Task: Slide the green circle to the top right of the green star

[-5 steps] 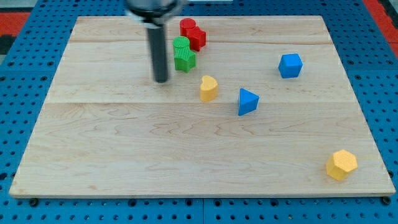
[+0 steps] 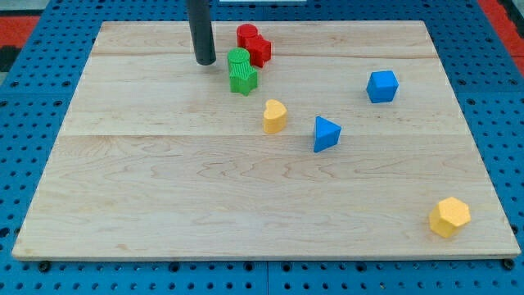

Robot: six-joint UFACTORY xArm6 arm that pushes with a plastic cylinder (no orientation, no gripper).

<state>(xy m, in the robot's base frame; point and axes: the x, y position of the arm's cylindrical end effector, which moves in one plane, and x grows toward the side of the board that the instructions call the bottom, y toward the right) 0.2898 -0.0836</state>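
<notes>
My tip (image 2: 205, 62), a bare rod with no claw, sits just left of the green circle (image 2: 238, 58), which touches the green star (image 2: 243, 79) from above, not yet upper right.

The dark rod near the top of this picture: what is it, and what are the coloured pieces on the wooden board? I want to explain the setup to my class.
The rod is the end of a robot arm. It has no hand, so it holds nothing; its lower end, my tip, slides on the wooden board and pushes blocks. One camera looks down at the board. Just right of my tip sit the green circle and, touching it below, the green star. Two red blocks stand above them. Further right lie a yellow heart, a blue triangle and a blue cube. A yellow hexagon sits at the bottom right.
</notes>
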